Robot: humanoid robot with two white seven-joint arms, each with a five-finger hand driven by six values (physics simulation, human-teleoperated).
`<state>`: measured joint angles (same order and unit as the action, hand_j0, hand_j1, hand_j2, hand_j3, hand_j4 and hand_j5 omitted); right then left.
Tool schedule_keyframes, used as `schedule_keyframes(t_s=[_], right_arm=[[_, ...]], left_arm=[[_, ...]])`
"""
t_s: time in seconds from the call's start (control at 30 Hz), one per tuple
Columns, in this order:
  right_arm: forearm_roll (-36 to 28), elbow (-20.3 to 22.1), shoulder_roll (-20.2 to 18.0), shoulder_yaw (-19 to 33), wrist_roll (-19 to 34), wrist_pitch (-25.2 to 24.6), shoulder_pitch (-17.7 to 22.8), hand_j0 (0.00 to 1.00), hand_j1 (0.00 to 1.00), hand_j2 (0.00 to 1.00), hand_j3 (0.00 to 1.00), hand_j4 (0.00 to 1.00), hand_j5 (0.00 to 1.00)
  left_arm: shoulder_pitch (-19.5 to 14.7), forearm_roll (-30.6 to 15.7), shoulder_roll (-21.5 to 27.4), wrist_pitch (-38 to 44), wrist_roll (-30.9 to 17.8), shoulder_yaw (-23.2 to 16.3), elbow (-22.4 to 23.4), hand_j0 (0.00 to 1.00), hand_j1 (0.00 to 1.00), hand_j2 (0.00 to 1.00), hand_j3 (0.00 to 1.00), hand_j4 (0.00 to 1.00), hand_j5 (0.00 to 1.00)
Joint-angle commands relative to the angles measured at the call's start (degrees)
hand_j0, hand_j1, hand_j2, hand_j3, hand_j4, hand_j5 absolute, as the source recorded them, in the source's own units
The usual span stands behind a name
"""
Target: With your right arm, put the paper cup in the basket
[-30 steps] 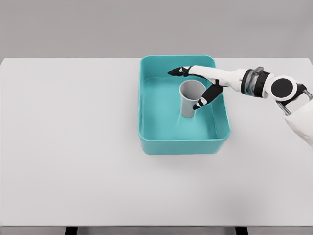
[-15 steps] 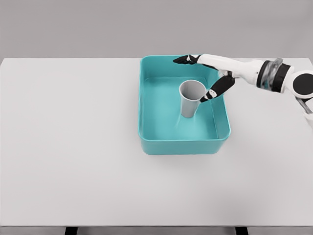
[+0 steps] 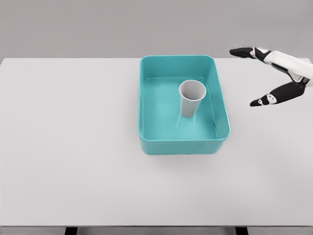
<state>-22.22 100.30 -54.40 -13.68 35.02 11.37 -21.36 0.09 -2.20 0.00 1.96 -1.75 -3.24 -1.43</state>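
Across the whole width of the view, the white table (image 3: pixel 73 147) lies flat and pale, reaching from the picture's left edge to its right, with a grey wall behind its far edge.

Right of the table's middle stands the teal basket (image 3: pixel 183 146), a rectangular tub with rounded corners and a raised rim, its long side running away from the camera. Its near wall faces the viewer and its floor is the same teal as its walls.

Inside the basket, toward its right half and roughly midway between the near and far walls, the paper cup (image 3: pixel 190 99) stands upright on the basket floor with its open mouth up. The cup is grey-white, wider at the rim than at the base, and it touches none of the basket's walls. Nothing grips it.

Farther right, past the basket's right rim and well apart from it, the right hand (image 3: pixel 274 73) hangs above the table at the picture's right edge. Its fingers are spread wide and hold nothing: a dark-tipped finger (image 3: pixel 242 51) points leftward near the table's far edge, and the dark thumb (image 3: pixel 266 99) reaches out lower down, leaving a broad gap between them. Only the hand and a little of the white wrist show; the arm runs out of the frame.
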Motion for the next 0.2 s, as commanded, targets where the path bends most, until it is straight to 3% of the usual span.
schedule_keyframes(t_s=[0.0, 0.17], right_arm=[[-0.55, 0.16, -0.18, 0.50, -0.02, 0.75, 0.00, 1.00, 1.00, 1.00, 1.00, 1.00, 1.00], [-0.55, 0.16, -0.89, 0.58, -0.02, 0.75, 0.27, 1.00, 1.00, 1.00, 1.00, 1.00, 1.00]], left_arm=[[0.00, 0.00, 0.00, -0.03, -0.01, -0.01, 0.02, 1.00, 1.00, 1.00, 1.00, 1.00, 1.00], [0.00, -0.43, 0.00, -0.03, -0.01, -0.01, -0.07, 1.00, 1.00, 1.00, 1.00, 1.00, 1.00]])
